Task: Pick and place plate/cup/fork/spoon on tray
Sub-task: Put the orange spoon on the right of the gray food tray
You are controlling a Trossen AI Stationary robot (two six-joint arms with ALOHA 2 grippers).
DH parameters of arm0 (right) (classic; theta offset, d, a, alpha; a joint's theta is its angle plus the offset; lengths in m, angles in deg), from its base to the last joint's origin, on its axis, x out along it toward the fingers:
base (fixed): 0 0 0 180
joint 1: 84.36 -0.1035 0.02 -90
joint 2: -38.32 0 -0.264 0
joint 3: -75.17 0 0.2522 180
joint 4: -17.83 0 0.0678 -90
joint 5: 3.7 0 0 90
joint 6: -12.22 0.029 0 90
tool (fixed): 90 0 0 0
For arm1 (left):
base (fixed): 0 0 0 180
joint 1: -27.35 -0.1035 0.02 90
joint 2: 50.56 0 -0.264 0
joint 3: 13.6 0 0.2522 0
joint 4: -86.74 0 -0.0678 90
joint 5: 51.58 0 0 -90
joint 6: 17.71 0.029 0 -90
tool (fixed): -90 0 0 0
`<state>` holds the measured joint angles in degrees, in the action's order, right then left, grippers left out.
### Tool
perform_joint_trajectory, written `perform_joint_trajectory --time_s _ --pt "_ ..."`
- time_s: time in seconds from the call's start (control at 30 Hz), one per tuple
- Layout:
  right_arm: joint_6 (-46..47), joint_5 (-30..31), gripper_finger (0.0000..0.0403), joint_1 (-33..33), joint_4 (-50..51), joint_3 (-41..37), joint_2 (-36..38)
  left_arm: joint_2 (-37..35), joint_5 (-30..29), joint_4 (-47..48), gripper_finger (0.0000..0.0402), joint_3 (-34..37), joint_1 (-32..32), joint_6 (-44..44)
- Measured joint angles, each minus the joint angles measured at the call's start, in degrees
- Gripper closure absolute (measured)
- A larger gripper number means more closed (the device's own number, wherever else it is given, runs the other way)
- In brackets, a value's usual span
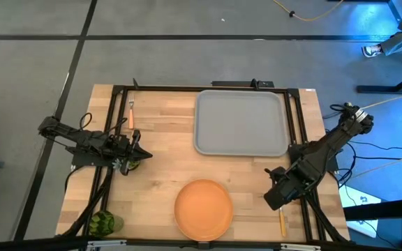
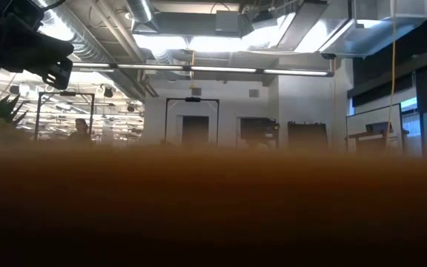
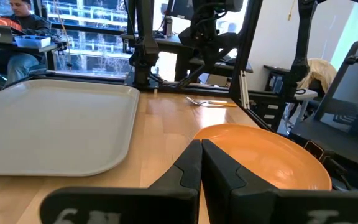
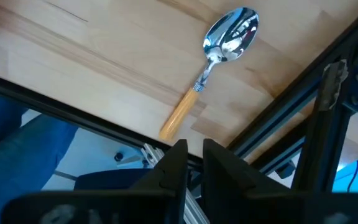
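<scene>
The light-grey tray (image 1: 241, 123) lies at the table's far middle. The orange plate (image 1: 203, 208) lies flat at the near edge, and the fork (image 1: 130, 113) at the far left. A green cup (image 1: 103, 223) sits at the near left corner. The spoon (image 4: 213, 62) lies flat near the near right corner, its orange handle (image 1: 282, 222) toward the near edge. My right gripper (image 4: 194, 155) hangs above the spoon's bowl end, pointing steeply down, slightly open and touching nothing. My left gripper (image 3: 201, 152) waits shut at the table's left, pointing level across the table.
Black frame rails (image 1: 300, 132) run along the table's edges, one close under my right gripper (image 1: 274, 199). A spiky green plant (image 1: 130, 165) stands by my left gripper (image 1: 139, 152). Bare wood lies between plate and tray. A person (image 3: 17, 25) sits beyond the table.
</scene>
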<state>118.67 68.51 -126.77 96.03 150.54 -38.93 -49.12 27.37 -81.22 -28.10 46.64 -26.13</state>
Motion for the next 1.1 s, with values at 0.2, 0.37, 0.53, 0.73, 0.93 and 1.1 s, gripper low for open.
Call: perform_joint_trajectory --time_s 0.2,0.37,0.53,0.73,0.93,1.1 --pt "1.32 0.07 0.0376 0.0 0.2 0.0 0.0 0.01 0.0 0.0 0.0401 -0.01 0.0 0.0" --pt "4.04 -0.73 0.0363 0.0 0.24 0.0 0.0 0.01 0.0 0.0 0.0401 0.0 -0.02 -0.02" --pt "4.96 -0.81 0.0327 -0.33 0.14 -0.69 0.0 0.0 0.01 0.0 0.0401 0.0 -0.02 -0.01" --pt "9.12 -1.31 0.0307 -2.39 -4.72 -5.54 0.0 0.0 0.01 0.0 0.0401 0.0 -0.02 -0.02" --pt "16.18 0.91 0.0306 -4.61 -16.04 -11.34 0.0 -0.01 0.0 0.0 0.0401 -0.01 -0.01 -0.02" --pt "22.74 1.56 0.0306 -5.99 -18.17 -14.73 0.0 0.0 0.01 0.0 0.0401 -0.01 -0.02 0.0"
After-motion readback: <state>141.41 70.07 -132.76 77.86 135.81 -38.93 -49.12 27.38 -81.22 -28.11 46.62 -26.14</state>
